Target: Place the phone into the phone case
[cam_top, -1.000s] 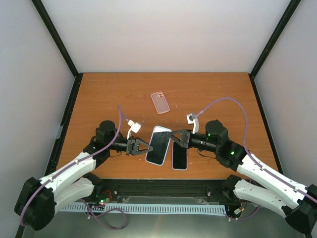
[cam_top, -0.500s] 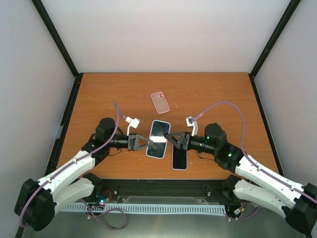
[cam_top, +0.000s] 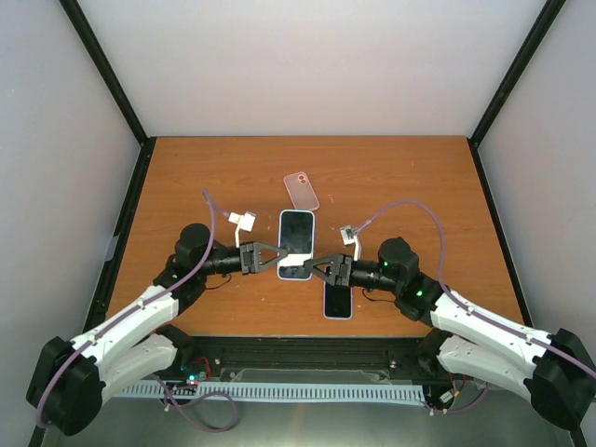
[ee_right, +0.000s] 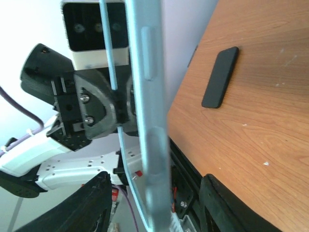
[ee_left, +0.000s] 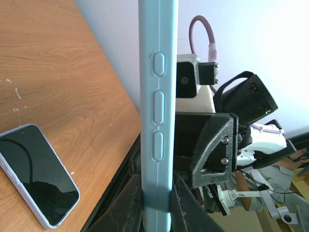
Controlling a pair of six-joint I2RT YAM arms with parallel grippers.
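Observation:
My left gripper (cam_top: 276, 253) is shut on the left edge of a light blue phone case (cam_top: 296, 244) and holds it above the table's middle. In the left wrist view the case's edge with its button bumps (ee_left: 158, 96) stands upright between the fingers of the left gripper (ee_left: 157, 181). My right gripper (cam_top: 317, 268) is at the case's lower right corner. In the right wrist view the jaws of the right gripper (ee_right: 157, 183) stand wide apart on either side of the case's rim (ee_right: 147, 96). A dark-screened phone (cam_top: 338, 298) lies flat near the front edge and also shows in the left wrist view (ee_left: 38, 176).
A pink phone case (cam_top: 301, 191) lies on the table behind the held case. A small dark slab (ee_right: 220, 77) lies on the wood in the right wrist view. The table's front edge and rail (cam_top: 307, 346) run just below the phone.
The held case has moved away from the front edge and turned straight. The left gripper moved with it, and the right gripper has shifted left to its lower corner.

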